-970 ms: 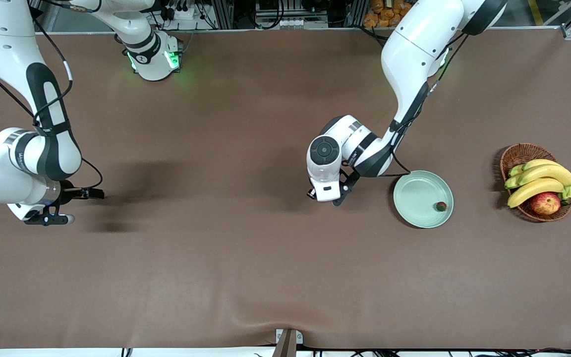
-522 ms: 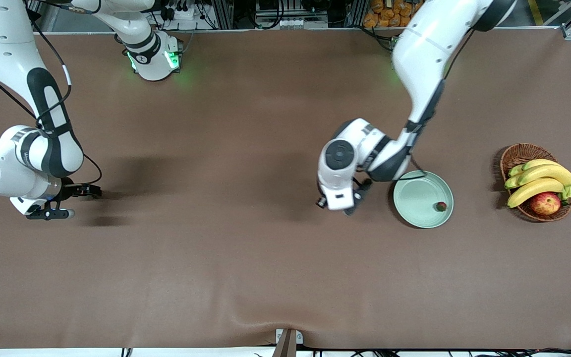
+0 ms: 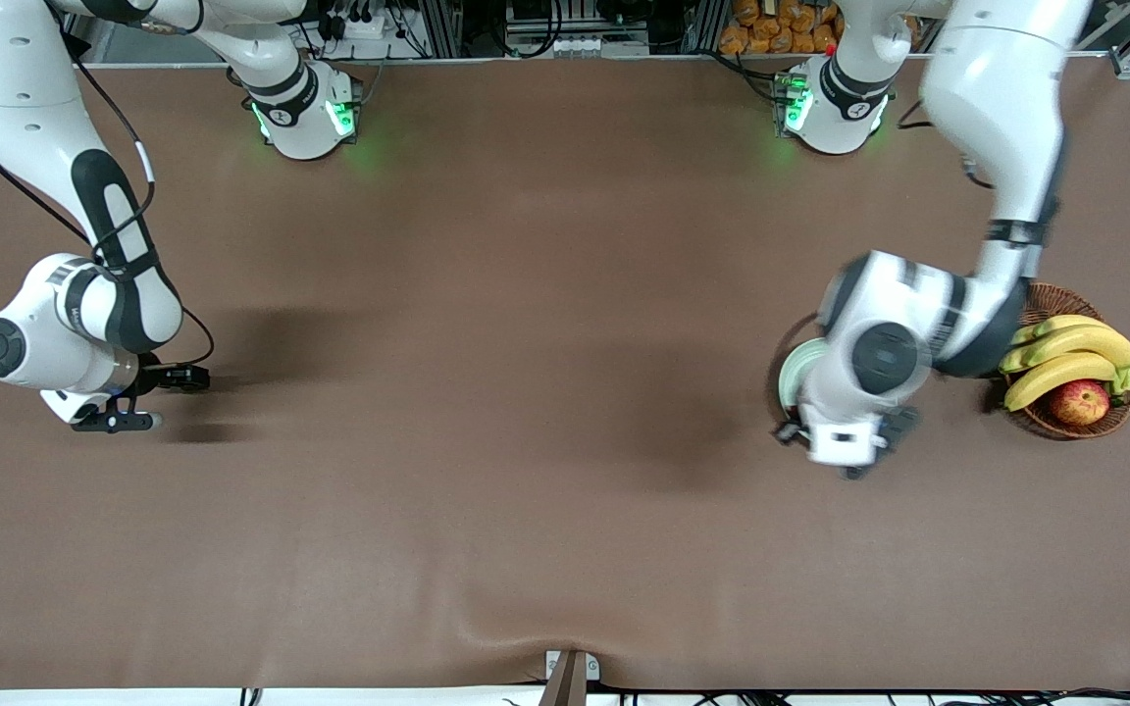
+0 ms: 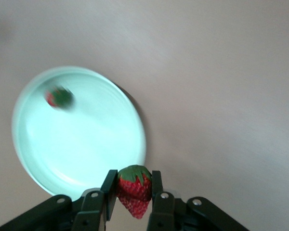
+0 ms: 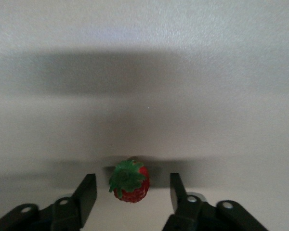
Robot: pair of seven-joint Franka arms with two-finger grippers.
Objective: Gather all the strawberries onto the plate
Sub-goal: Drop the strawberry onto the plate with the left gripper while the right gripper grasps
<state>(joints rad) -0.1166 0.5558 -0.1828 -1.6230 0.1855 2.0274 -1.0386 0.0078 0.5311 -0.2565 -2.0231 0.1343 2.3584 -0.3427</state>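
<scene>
- Left claw (image 4: 133,179) is pressed together on a strawberry (image 4: 133,197), pinching it at the sides with the green cap up and the tip hanging down.
- It hangs over the plate (image 4: 86,139), around the plate's 9 o'clock rim as the front camera sees it, so not yet over the middle.
- The plate sits at about 3 o'clock on the bench (image 3: 526,294), at the left arm's end. The wicker basket (image 3: 1036,299) of bananas and an apple is just beside it.
- A second strawberry (image 4: 59,97) already lies in the plate, close to the rim and well apart from the held one.
- Key relation: the plate's centre lies toward 3 o'clock from the held berry. My guess is a short shift that way before letting go, or the berry could clip the rim and roll off.
- Right claw (image 5: 131,179) is low at about 9 o'clock on the bench, at the right arm's end.
- Its jaws are spread either side of the third strawberry (image 5: 130,185), with a gap showing on both sides, so nothing is pinched yet.
- That berry lies on the bench, centred between the fingers (image 5: 86,190), cap toward the wrist camera.
- It looks lined up, and a straight squeeze should take it.
- The right arm is the only one near this berry.
</scene>
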